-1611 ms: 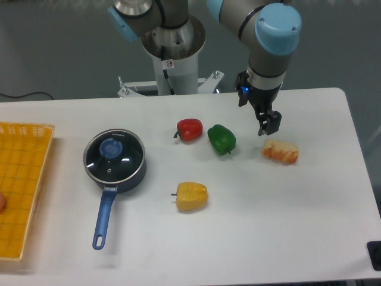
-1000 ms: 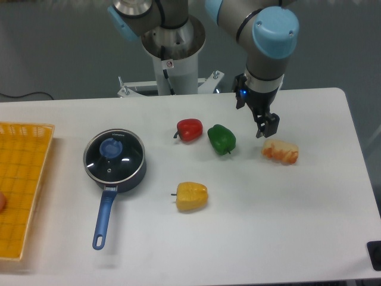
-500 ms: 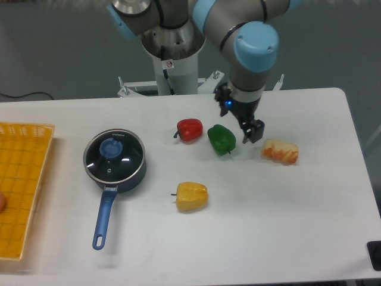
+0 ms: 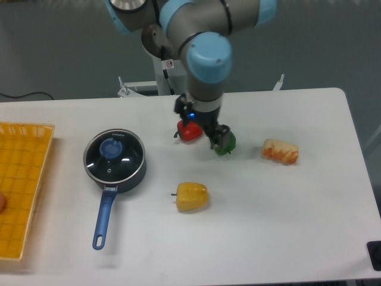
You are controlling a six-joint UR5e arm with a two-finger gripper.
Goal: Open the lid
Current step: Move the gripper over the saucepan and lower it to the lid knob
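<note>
From the fixed camera you see the gripper (image 4: 218, 138) has swung left from beside the orange bread-like item (image 4: 280, 151) and now hangs over the green pepper (image 4: 228, 143) and red pepper (image 4: 189, 131). Its fingers are spread wide open; it carries nothing. The lid (image 4: 114, 155) sits closed on the saucepan (image 4: 113, 173), well apart to the left, so the approach is only partway.

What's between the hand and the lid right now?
The red pepper lies near the hand; beyond it, bare table up to the lid, per the fixed camera.

Glass lid (image 4: 114, 156) w/ blue knob, shut on pan.
</note>
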